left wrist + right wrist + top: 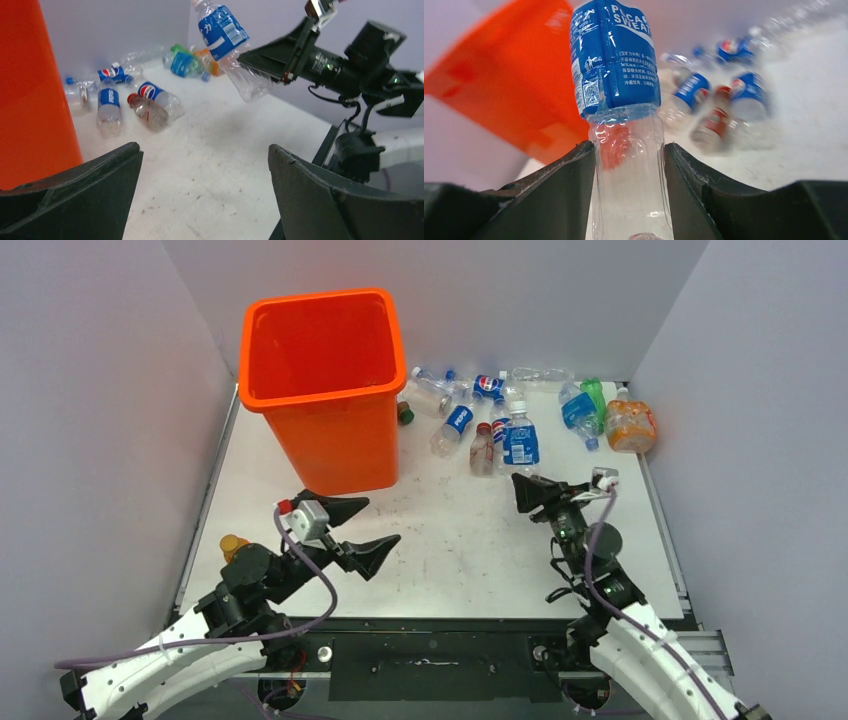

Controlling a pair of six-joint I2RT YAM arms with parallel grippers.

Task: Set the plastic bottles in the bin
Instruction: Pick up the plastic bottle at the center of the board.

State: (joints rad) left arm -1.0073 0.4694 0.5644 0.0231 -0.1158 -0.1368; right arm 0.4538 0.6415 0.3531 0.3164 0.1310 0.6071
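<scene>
The right claw (527,488) is closed on the clear lower body of a blue-labelled bottle (520,440). Its two fingers (564,195) press the plastic from either side just below the label (the print reads Pocari Sweat). The left claw (381,521) gapes wide, with nothing between its fingers, and it touches nothing.

The right arm reaches from its base at the near right toward the far side, its wrist raised so that the bottle hangs clear of the table (440,540). The left arm stretches out from the near left, its claw pointing right and hovering just near of the bin (335,445).

The held bottle's long axis runs mostly up and down and tips toward the far side, with the base at the bottom and the cap at the top. It hangs right of centre, well apart from the bin and just near of the other bottles (458,420), which lie scattered along the far edge to the right of the bin. The bin stands upright at the far left
</scene>
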